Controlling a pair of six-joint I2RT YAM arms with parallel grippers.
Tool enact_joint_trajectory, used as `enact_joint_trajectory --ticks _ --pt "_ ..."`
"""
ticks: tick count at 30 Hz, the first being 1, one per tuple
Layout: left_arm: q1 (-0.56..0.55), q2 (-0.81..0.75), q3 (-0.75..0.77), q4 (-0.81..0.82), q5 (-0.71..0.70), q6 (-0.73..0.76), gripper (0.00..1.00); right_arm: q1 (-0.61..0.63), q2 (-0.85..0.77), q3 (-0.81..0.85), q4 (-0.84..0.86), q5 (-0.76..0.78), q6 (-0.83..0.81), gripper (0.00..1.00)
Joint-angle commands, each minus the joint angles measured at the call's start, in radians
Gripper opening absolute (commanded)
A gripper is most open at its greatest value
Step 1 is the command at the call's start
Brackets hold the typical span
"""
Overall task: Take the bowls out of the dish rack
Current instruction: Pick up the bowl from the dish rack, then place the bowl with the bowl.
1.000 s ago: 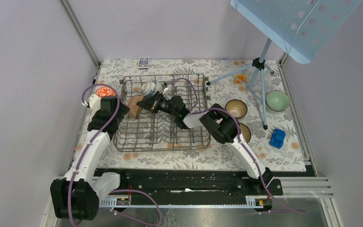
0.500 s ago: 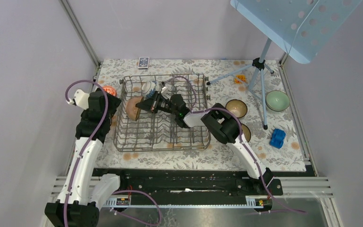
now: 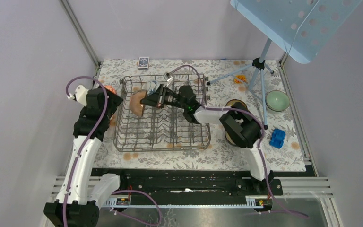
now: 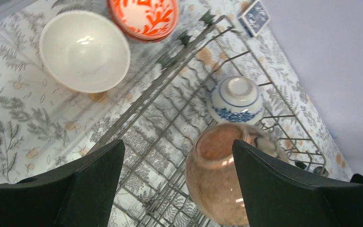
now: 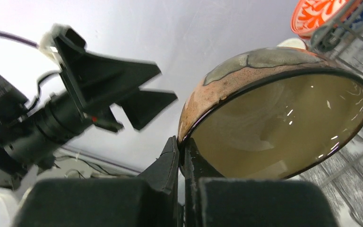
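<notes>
**Desk:** What does the overhead give you?

**Operator:** I see the dish rack [image 3: 142, 139] in the middle of the floral table [image 3: 283, 151]. My right gripper [image 3: 146, 100] reaches across it and is clamped on the rim of the brown bowl [image 3: 136, 105]. The bowl stands on edge over the rack's left end, and I cannot tell whether it touches the tines. My left gripper [image 3: 112, 100] hangs just beside the rack's left wall. A green bowl [image 3: 277, 100] and a dark bowl [image 3: 236, 106] sit on the table to the right, near the tripod stand [image 3: 261, 71].

**Desk:** And the left wrist?

**Operator:** My left gripper [image 4: 178, 146] has its jaws wide apart with nothing between them. Below it the brown bowl [image 4: 217, 175] is over the rack wires [image 4: 137, 106]. A blue-and-white bowl [image 4: 236, 100] sits upside down in the rack just behind it. Outside the rack wall, a white bowl [image 4: 85, 51] and an orange-patterned bowl [image 4: 143, 16] stand side by side on the table. A blue card box [image 4: 255, 12] lies at the far corner, its print too small for me to read.

**Desk:** Right wrist?

**Operator:** The right gripper [image 5: 182, 151] has its fingers pressed together on the brown bowl's [image 5: 279, 123] rim. The bowl's glossy olive inside faces my camera and its outside is mottled. My left gripper [image 5: 123, 94] shows at upper left, its black fingers spread. The orange-patterned bowl [image 5: 319, 14] peeks in at the top right, past a rack wire [image 5: 340, 28].
</notes>
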Motion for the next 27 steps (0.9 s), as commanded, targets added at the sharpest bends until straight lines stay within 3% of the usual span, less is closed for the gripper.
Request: enact_joint_trajectory --ticks 1,5,11,17,20,27 --pt "0.001 0.042 0.158 0.043 0.093 0.123 0.90 -0.056 -0.289 -0.057 -0.088 -0.100 -0.224 0.00" --pt "-0.002 0.116 0.270 0.068 0.279 0.167 0.91 -0.063 -0.521 -0.113 -0.507 -0.068 -0.584 0.00" --pt "-0.027 0.238 0.377 0.088 0.571 0.207 0.89 -0.054 -0.802 -0.135 -0.978 0.103 -0.990 0.00" --pt "-0.176 0.307 0.433 0.093 0.584 0.281 0.89 0.077 -0.957 -0.130 -1.257 0.378 -1.317 0.00" --pt "-0.231 0.322 0.444 0.103 0.597 0.289 0.89 0.125 -0.995 -0.131 -1.332 0.493 -1.401 0.00" --pt "-0.243 0.259 0.425 0.116 0.608 0.308 0.92 0.262 -1.067 -0.168 -1.463 0.730 -1.602 0.00"
